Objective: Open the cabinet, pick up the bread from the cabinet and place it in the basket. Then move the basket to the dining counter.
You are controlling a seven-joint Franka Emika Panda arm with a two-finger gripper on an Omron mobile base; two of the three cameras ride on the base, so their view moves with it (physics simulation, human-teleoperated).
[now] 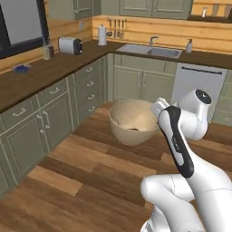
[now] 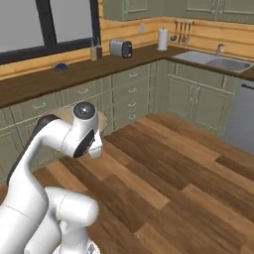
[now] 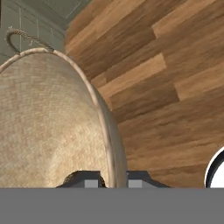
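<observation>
The basket, a round tan bowl with a pale woven inside, hangs in the air above the wooden floor. My gripper is shut on its right rim. In the hand view the rim runs between the two fingertips of the gripper, and the basket's inside spreads to the left with a small rope loop at its far edge. In the right base view my arm covers most of the basket. I cannot make out the bread inside it. Sage-green wall cabinets with shut doors line the top edge. The dining counter is out of view.
An L-shaped dark wood counter on green base cabinets runs along the left and back. On it stand a toaster and a paper-towel roll, beside a sink. A dishwasher is at the back right. Wood floor lies open ahead.
</observation>
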